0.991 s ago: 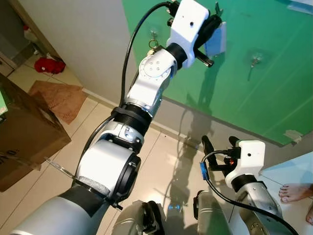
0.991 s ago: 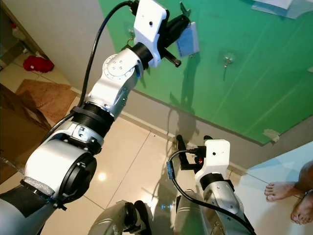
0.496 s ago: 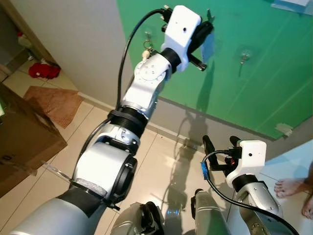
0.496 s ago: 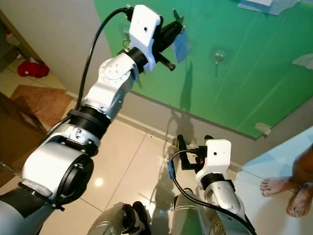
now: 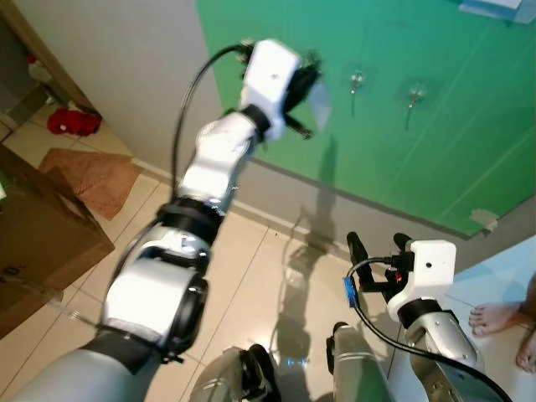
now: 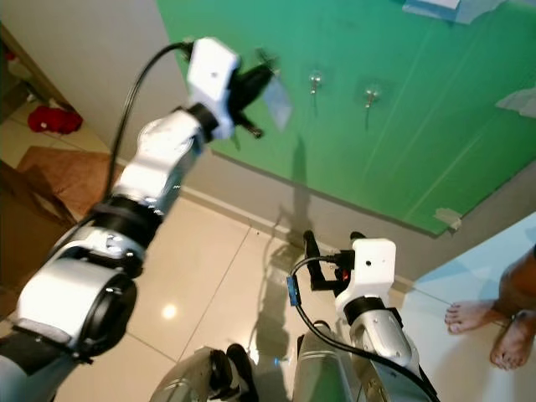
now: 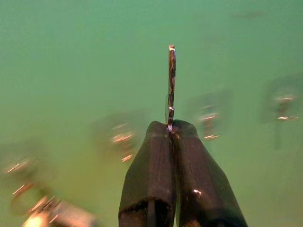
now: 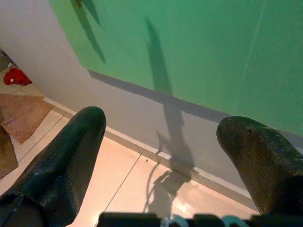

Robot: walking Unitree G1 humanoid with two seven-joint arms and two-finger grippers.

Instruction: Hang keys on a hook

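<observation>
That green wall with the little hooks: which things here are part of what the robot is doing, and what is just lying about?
Part of the job:
- left gripper, shut on a key tag
- hooks on the green wall

Just lying about:
- cardboard box
- brown mat
- red cloth
- right gripper, idle, open

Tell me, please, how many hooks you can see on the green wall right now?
4: one hook just right of the raised left pincer, another hook further right. Two more are behind the left arm.
</observation>
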